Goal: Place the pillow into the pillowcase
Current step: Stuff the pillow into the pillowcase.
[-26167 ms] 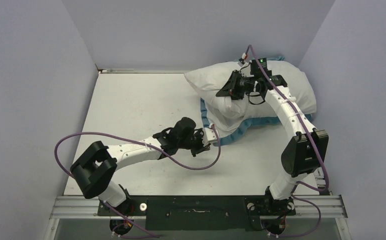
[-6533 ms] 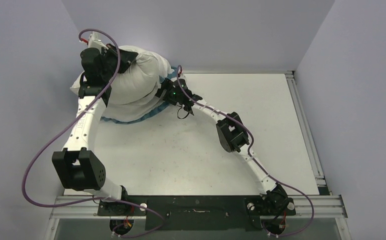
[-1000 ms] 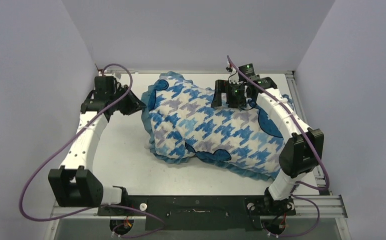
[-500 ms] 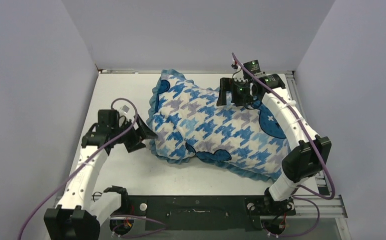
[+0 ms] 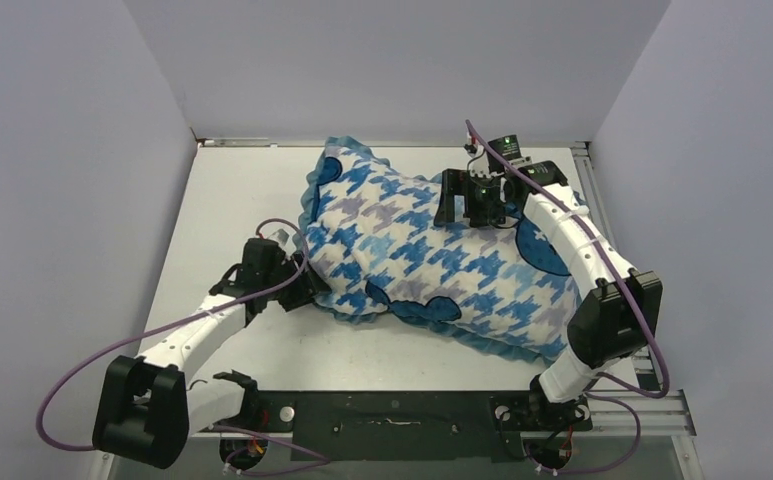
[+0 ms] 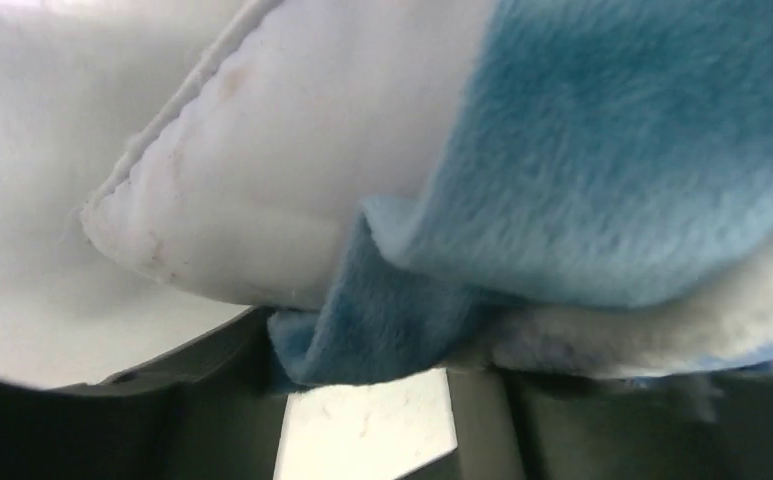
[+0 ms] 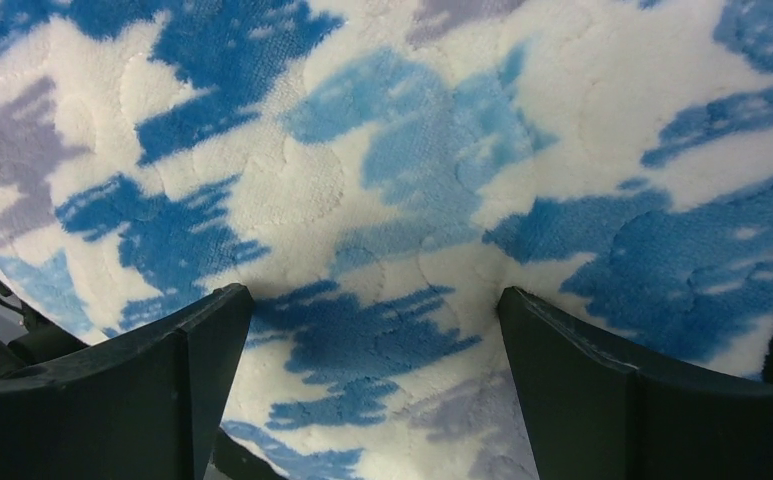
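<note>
Pillow [image 6: 262, 150]: one white corner sits just above the left gripper [image 6: 367, 420], jaws part open, blue ruffle of the pillowcase [image 5: 432, 255] draped across them, not clamped. Pillowcase plump, filled, lying on the tabletop [image 5: 232, 190]. Right gripper [image 7: 377, 305]: jaws wide open over houndstooth face, holding nothing. White corner seen in left wrist view only; overhead shows cover alone.

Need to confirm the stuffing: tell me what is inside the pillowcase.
A white seamed corner, apparently the pillow, pokes past the pillowcase ruffle in the left wrist view. The case bulges, but its fabric covers everything else inside.
</note>
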{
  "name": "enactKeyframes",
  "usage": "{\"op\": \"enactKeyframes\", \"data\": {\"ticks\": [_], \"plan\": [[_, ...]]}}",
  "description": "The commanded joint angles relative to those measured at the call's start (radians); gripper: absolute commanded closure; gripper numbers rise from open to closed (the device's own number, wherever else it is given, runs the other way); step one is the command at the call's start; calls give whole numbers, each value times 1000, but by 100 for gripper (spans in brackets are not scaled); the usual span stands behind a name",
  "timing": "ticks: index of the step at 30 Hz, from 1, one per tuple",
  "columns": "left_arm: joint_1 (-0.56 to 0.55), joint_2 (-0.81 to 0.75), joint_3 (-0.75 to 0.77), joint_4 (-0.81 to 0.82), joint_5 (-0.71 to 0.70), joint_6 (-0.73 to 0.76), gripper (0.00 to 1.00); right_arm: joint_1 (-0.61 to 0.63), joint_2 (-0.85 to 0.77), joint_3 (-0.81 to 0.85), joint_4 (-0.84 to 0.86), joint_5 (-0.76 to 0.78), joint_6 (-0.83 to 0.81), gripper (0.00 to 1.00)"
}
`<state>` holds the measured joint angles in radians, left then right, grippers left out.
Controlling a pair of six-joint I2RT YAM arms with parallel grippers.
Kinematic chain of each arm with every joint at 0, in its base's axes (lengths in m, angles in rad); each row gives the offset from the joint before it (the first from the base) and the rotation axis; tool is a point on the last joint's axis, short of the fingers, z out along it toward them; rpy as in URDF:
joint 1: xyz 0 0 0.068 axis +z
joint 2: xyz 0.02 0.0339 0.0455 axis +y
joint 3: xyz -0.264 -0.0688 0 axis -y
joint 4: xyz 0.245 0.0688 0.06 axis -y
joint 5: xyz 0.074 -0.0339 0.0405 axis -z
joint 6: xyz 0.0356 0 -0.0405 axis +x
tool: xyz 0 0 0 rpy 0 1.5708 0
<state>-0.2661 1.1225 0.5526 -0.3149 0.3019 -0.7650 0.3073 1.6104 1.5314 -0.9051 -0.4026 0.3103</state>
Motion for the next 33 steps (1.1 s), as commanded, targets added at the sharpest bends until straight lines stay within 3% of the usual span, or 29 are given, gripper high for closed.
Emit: {"op": "enactKeyframes", "data": {"ticks": [1, 2, 3, 6, 9, 12, 18, 23, 24, 25, 26, 27, 29, 31, 33], "plan": [[5, 9, 4, 288, -145, 31, 69, -21, 48, -10, 94, 70, -12, 7], [7, -3, 15, 293, -157, 42, 91, -26, 60, -10, 110, 87, -13, 8], [9, -19, 38, 264, -174, 47, 100, -32, 73, -13, 132, 102, -12, 8], [12, -78, 141, 49, -243, 91, 100, -41, 128, 4, 166, 142, -23, 9], [20, -126, 278, -281, -407, 90, 100, -44, 190, 25, 196, 183, -46, 10], [73, -161, 341, -460, -470, 106, 100, -47, 264, 83, 198, 204, -66, 10], [290, -146, 364, -521, -438, 175, 100, -46, 316, 147, 219, 228, -97, 9], [387, -6, 411, -505, -484, 212, 100, -46, 323, 151, 221, 210, -118, 9], [408, 31, 425, -503, -469, 230, 84, -46, 313, 152, 225, 195, -121, 9], [433, 66, 450, -506, -438, 244, 52, -47, 302, 155, 229, 177, -121, 9], [454, 97, 472, -514, -415, 250, 37, -47, 288, 162, 228, 163, -115, 8], [466, 118, 495, -521, -406, 248, 29, -47, 272, 169, 229, 132, -107, 7], [469, 129, 530, -493, -394, 248, 22, -55, 224, 175, 240, 64, -77, 6], [469, 115, 536, -411, -346, 244, 16, -73, 174, 156, 269, -9, -5, 1], [471, 111, 516, -288, -238, 211, 10, -106, 126, 115, 323, -116, 85, 3]]}}
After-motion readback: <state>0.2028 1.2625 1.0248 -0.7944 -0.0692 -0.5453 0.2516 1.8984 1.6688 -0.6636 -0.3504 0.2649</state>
